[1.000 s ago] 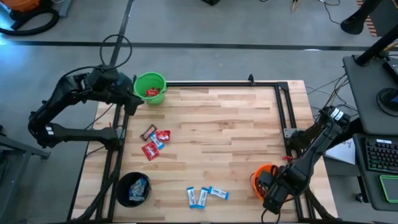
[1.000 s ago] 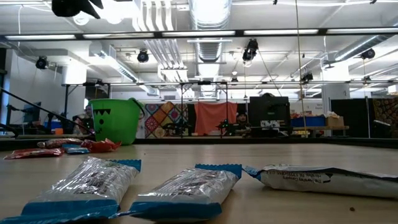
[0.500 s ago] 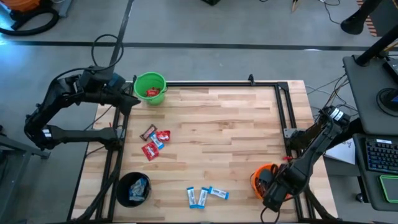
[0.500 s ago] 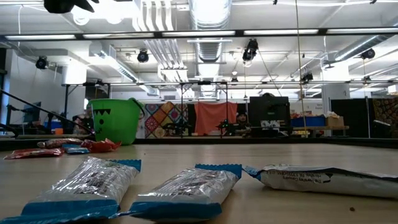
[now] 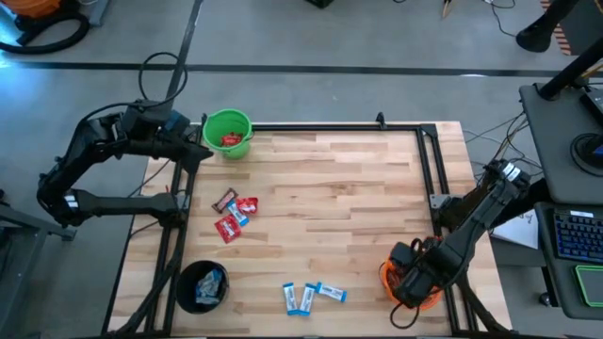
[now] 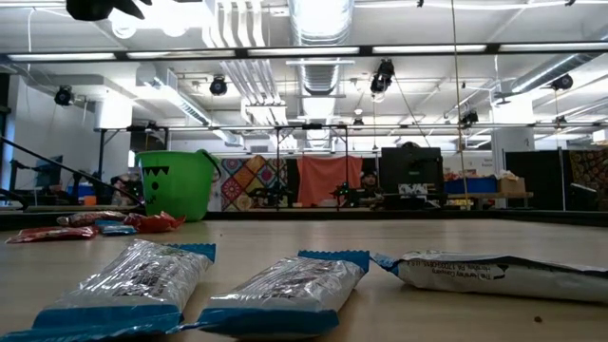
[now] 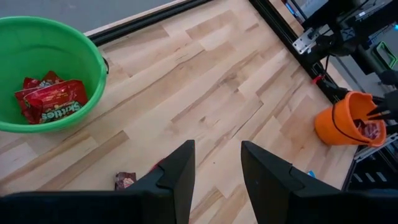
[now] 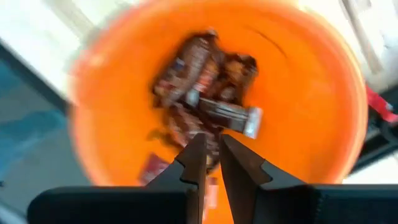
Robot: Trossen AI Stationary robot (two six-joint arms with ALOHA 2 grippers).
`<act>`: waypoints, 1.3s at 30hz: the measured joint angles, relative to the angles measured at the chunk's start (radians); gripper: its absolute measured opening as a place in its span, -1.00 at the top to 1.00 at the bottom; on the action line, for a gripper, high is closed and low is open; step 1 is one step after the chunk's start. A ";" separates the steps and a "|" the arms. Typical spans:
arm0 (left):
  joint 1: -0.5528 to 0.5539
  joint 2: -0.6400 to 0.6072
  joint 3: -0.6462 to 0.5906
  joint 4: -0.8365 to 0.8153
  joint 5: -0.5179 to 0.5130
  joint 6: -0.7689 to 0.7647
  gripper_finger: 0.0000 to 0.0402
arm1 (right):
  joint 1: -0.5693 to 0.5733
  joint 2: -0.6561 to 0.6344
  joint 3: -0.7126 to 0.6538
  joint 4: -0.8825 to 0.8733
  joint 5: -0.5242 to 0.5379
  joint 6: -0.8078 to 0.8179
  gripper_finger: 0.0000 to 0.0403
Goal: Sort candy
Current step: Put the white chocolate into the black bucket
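Note:
Loose candy lies in two groups. A brown bar (image 5: 224, 200), red packets (image 5: 247, 204) and a blue-and-white packet (image 5: 237, 217) lie at the left-middle. Three blue-and-white packets (image 5: 311, 296) lie near the near edge and fill the low view's foreground (image 6: 275, 290). My left gripper (image 5: 203, 151) hangs open and empty beside the green bucket (image 5: 227, 133), which holds red packets (image 7: 56, 102). My right gripper (image 5: 405, 276) hovers over the orange bucket (image 5: 426, 298). Its fingers (image 8: 213, 155) are close together, with nothing seen between them, above the brown bars (image 8: 211, 93) inside.
A black bucket (image 5: 203, 285) with blue-and-white packets stands at the near-left corner. A black metal frame (image 5: 429, 169) runs along the table's far and right edges. Bare wood (image 5: 339, 207) lies in the middle of the table.
My right gripper has swung toward the table's far edge, from beside the orange bucket to above its opening, and now covers much of it in the high view. My left gripper drew back a little toward the left edge early on, then kept still. No candy has moved.

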 joint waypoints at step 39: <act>0.000 -0.025 0.000 -0.047 0.020 0.095 0.44 | -0.522 0.004 0.097 0.451 0.176 -0.835 0.81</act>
